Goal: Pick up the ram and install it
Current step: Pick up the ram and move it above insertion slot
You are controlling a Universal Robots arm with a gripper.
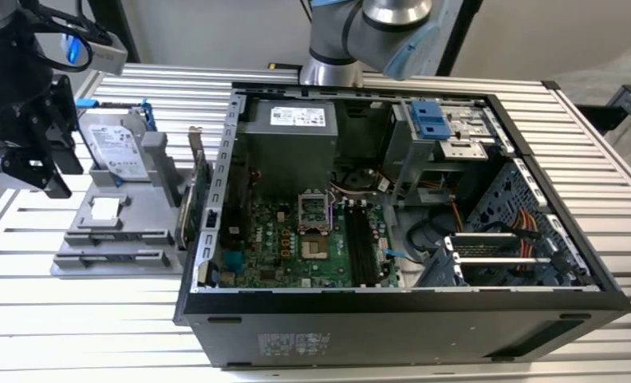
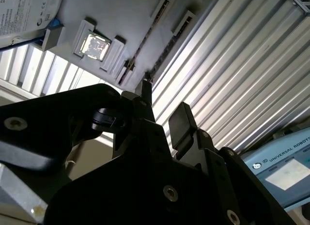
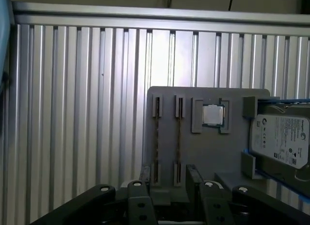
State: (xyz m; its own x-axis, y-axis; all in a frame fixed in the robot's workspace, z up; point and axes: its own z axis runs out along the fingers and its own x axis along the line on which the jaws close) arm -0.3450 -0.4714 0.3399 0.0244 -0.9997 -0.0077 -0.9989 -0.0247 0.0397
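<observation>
One pincer [image 1: 49, 179] hangs at the exterior view's left, over the holder's side of the ribbed desk [image 1: 38, 319]. In the second wrist view we see its fingers [image 2: 180, 119] spread. Nothing sits between them, and holder and desk show beyond.

Next to the right lies the gray holder [image 1: 124, 239] with two parallel slots. In the first wrist view a slim dark strip stands on edge in each. We take either for the ram [image 3: 178, 138], though edge-on we cannot make out chips or label. The strips' long axis runs along the exterior view's left-to-right. The pincer's gap opens across that axis, so we judge that the flat faces meet the fingers. The pincer is above both strips and apart from them, and we cannot tell which of the two it lines up with.

Farther right, a card with a metal bracket [image 1: 198, 191] stands by the wall of the open computer case [image 1: 400, 327]. Inside the case, the long black memory sockets [image 1: 360, 239] run near to far in the exterior view, crosswise to the strips in the holder.
</observation>
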